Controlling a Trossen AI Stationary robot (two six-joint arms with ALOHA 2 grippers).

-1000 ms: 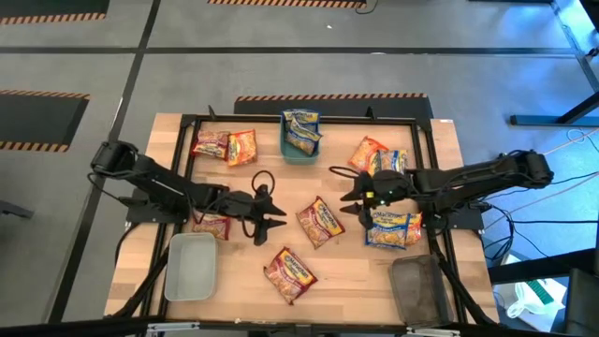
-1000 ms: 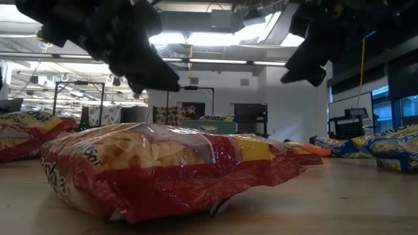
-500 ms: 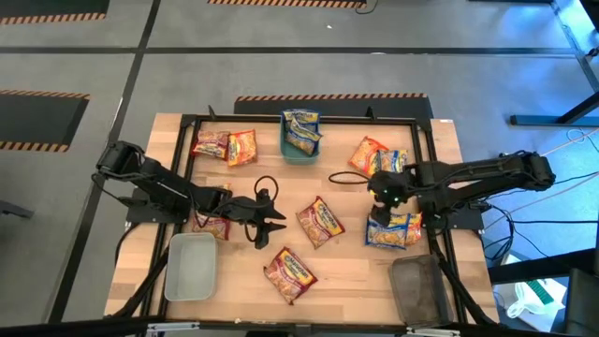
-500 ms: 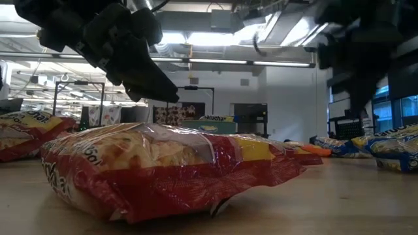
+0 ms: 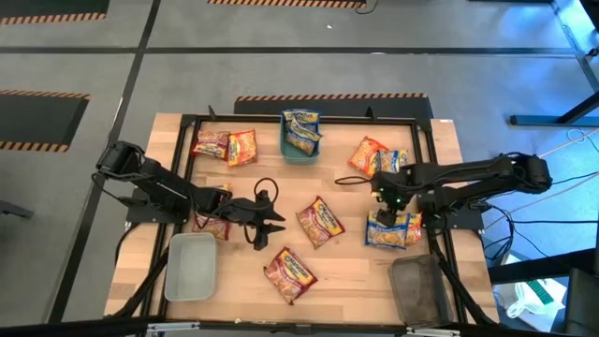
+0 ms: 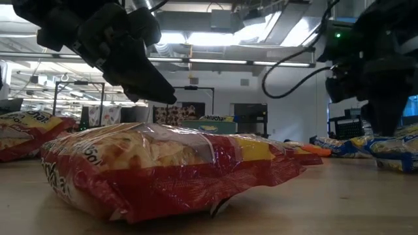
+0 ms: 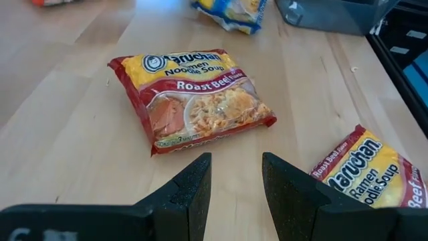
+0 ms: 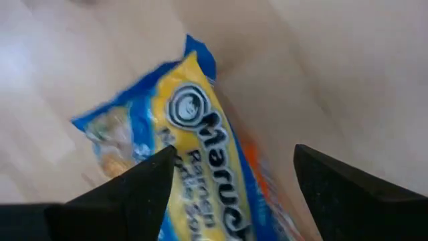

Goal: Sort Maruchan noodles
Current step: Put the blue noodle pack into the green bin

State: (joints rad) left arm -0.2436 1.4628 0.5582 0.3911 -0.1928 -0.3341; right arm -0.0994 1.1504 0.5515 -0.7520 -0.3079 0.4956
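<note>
Your right gripper (image 5: pixel 386 208) hangs directly above a blue-and-yellow packet with an orange one beside it on the right side of the table (image 5: pixel 449 150), fingers (image 8: pixel 134 191) spread wide with the blue-and-yellow packet (image 8: pixel 194 161) between them; not touching it as far as the wrist view shows. Your left gripper (image 5: pixel 271 217) sits left of centre above bare wood, fingers (image 7: pixel 190 194) parted by a narrow gap, clamped on nothing. Just ahead of it lies a red roast-beef packet (image 7: pixel 194 100); a second red packet (image 7: pixel 364 174) lies nearer the front edge, apart from the first. Remaining noodle stock you have on the table: a red packet (image 5: pixel 211 224) under your left arm; a red and an orange packet (image 5: pixel 226 146) side by side at the back left; orange and blue-and-yellow packets (image 5: pixel 377 156) at the back right; blue-and-yellow packets in the teal tray (image 5: pixel 286 150) at the back centre. A grey tray (image 5: pixel 190 267) stands front left, a dark tray (image 5: pixel 421 285) front right.
</note>
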